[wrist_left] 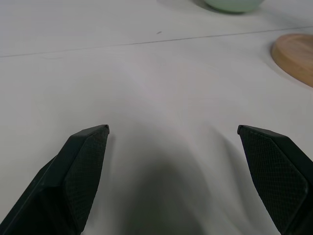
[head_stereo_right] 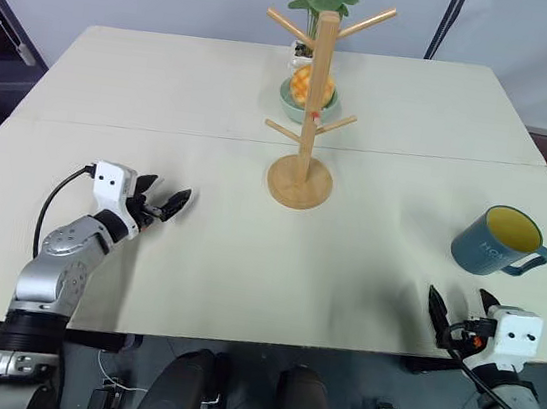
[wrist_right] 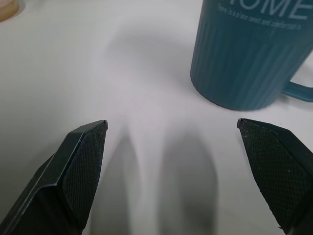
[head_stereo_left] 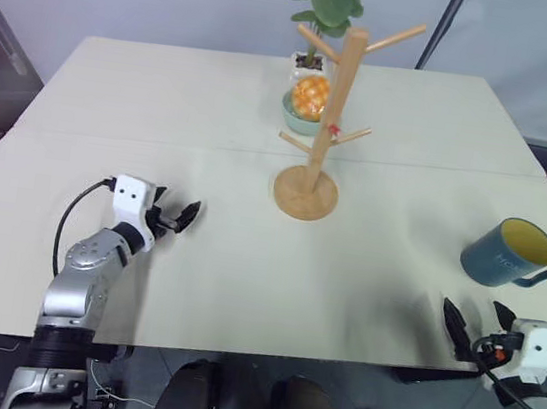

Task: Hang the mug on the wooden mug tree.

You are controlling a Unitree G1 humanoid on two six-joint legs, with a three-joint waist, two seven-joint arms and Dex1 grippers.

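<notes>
Pale cream table (head_stereo_left: 192,285) w/ seam across mid, grey wall behind. Centre, just short of seam: light wood mug tree w/ tall upright pole, round disc base, slanted pegs (head_stereo_left: 327,121); pegs bare, nothing hung yet. Right behind it: pale green bowl w/ orange fruit (head_stereo_left: 307,103), then leafy green plant in white pot (head_stereo_left: 322,14).

Dark teal-blue ceramic mug, yellow inside, loop handle (head_stereo_left: 505,253): upright on table, right side, well apart from tree. Handle points to robot's right, away from tree; pale lettering faces near edge.

Right gripper (head_stereo_left: 476,327) at near table edge, just short of mug, fingers spread wide, empty. In right wrist view mug (wrist_right: 252,54) sits ahead and off toward one fingertip, not centred btwn them; no contact.

Left gripper (head_stereo_left: 183,217) low over table on left, fingers apart, empty, far from mug, nearer tree base.

Judgement: right arm clearly the one for pickup. Needs slight shift sideways to line up w/ mug body or handle, then forward. Handle's outward-facing side prob. matters for later threading onto peg.
</notes>
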